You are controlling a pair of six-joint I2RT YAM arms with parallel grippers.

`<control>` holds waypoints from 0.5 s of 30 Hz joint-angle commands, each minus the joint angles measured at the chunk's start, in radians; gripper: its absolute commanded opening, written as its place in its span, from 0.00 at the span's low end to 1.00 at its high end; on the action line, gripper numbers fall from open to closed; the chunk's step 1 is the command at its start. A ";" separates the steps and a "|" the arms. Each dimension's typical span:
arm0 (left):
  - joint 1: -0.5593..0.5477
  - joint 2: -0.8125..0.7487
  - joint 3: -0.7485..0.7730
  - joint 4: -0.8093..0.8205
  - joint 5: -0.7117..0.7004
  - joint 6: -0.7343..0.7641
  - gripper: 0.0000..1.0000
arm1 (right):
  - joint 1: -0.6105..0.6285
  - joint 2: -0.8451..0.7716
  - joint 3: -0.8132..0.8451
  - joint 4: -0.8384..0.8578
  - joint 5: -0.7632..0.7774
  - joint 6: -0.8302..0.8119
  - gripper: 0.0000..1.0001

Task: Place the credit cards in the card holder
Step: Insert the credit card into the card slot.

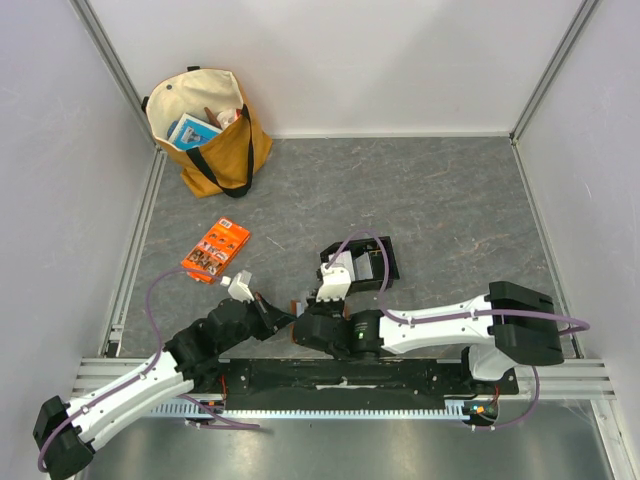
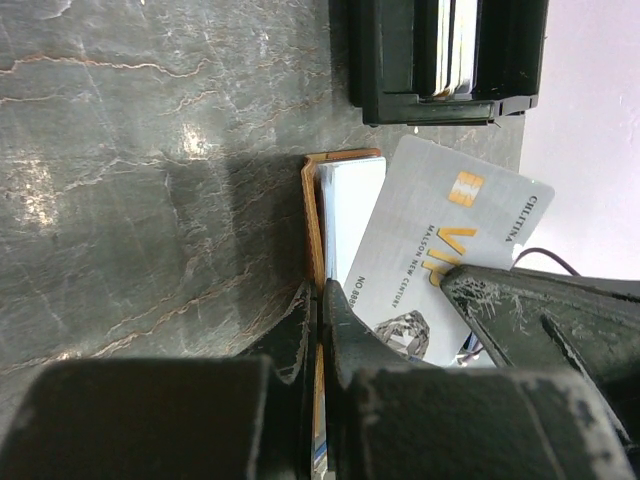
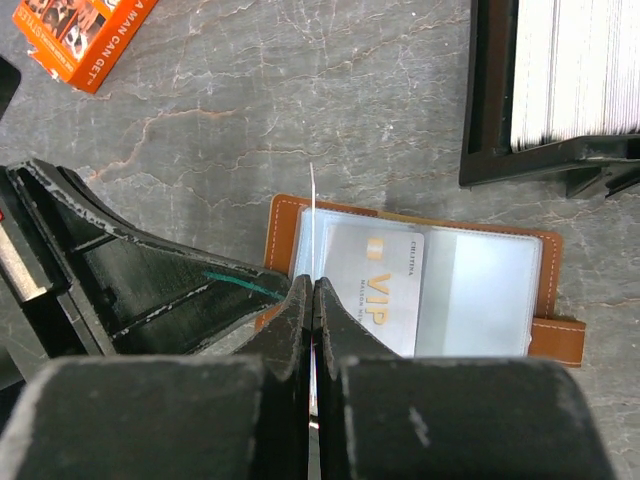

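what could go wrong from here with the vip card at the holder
The credit card is held slightly askew by the right gripper over the card holder, so it may jam at a pocket mouth or slide off.
The left gripper pinches only the holder's thin edge; a push could tug it free.
The right gripper is shut right beside it; fingers might collide.

The left gripper (image 2: 320,298) and right gripper (image 3: 313,290) crowd the holder (image 3: 548,300) by the near edge, tray (image 3: 480,90) just beyond. Bag (image 1: 225,150) blocks the far left corner, packet (image 1: 215,250) the left side. The right half of the tabletop (image 1: 460,220) lies open.
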 commanded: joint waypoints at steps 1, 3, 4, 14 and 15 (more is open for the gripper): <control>-0.001 -0.012 0.000 0.025 -0.010 -0.030 0.02 | 0.031 0.036 0.097 -0.147 0.112 0.015 0.00; -0.001 -0.010 0.002 0.021 -0.010 -0.028 0.02 | 0.040 0.047 0.115 -0.176 0.124 0.011 0.00; -0.001 -0.013 0.004 0.020 -0.010 -0.027 0.02 | 0.040 0.053 0.124 -0.196 0.124 0.009 0.00; -0.001 -0.024 0.007 0.008 -0.020 -0.022 0.02 | 0.051 0.096 0.207 -0.391 0.187 0.018 0.00; 0.001 -0.021 0.010 0.005 -0.020 -0.021 0.02 | 0.052 0.093 0.212 -0.395 0.193 0.014 0.00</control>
